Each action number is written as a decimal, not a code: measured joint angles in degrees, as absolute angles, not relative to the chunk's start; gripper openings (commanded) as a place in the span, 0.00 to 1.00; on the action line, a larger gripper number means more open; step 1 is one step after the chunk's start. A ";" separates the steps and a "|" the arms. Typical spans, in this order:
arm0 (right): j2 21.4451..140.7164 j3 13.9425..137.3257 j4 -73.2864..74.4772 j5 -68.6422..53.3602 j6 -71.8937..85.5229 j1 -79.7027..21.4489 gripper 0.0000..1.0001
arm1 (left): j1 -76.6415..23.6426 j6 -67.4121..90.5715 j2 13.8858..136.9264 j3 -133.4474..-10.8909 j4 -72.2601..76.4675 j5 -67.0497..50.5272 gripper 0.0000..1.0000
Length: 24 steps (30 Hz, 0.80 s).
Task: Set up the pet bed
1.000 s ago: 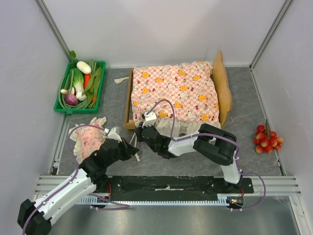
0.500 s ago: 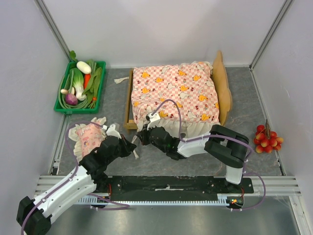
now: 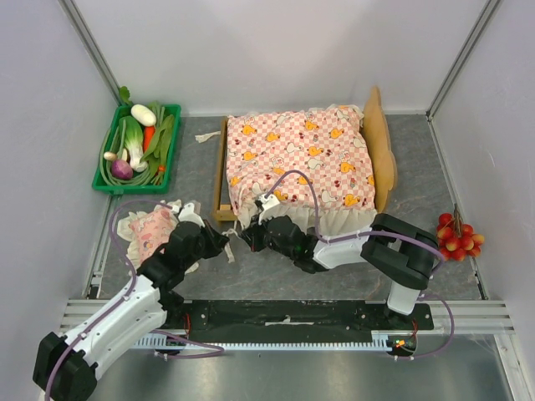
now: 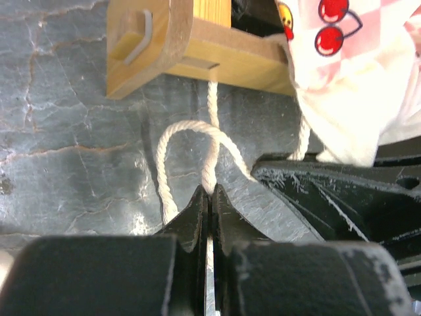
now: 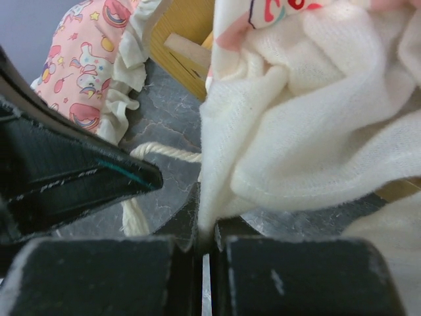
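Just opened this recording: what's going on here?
Both arms work at the foot-end corner of the pet bed nearest them. The left gripper is shut on a white rope running from under the frame. The right gripper pinches the cream frill of the mattress, which lies on the bed. The pink pillow lies on the table beside the left arm.

Pale wood on the pet bed (image 4: pixel 217 52) frame, smooth, satin, w/ a grey metal staple (image 4: pixel 140 36) set in. Cord (image 4: pixel 187 135): twisted white fibre, rough. Mattress (image 5: pixel 309 112) frill is soft cream knit cloth, top printed. Counter (image 4: pixel 59 131): matt grey, crackled stone look. Left claw (image 4: pixel 209 196): black plastic, matt, scuffed.
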<state>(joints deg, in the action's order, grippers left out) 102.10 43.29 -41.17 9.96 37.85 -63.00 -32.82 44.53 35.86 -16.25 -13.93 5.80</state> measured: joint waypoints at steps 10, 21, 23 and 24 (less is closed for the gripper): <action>101.43 43.20 -38.92 5.50 35.24 -62.43 0.00 | -27.66 44.64 43.66 -16.36 -2.68 -2.81 0.02; 102.24 43.20 -40.10 3.40 34.87 -62.37 0.00 | -18.98 52.31 47.09 -16.45 8.38 -7.92 0.02; 102.24 43.20 -40.49 2.94 34.87 -62.37 0.00 | -18.52 53.21 48.12 -16.45 9.69 -7.92 0.02; 102.24 43.20 -40.69 2.76 34.87 -62.37 0.00 | -18.46 53.63 48.86 -16.43 10.50 -7.92 0.02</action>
<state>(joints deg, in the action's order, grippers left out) 102.24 43.20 -40.69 2.76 34.87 -62.37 -18.46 53.63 48.86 -16.43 10.50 -7.92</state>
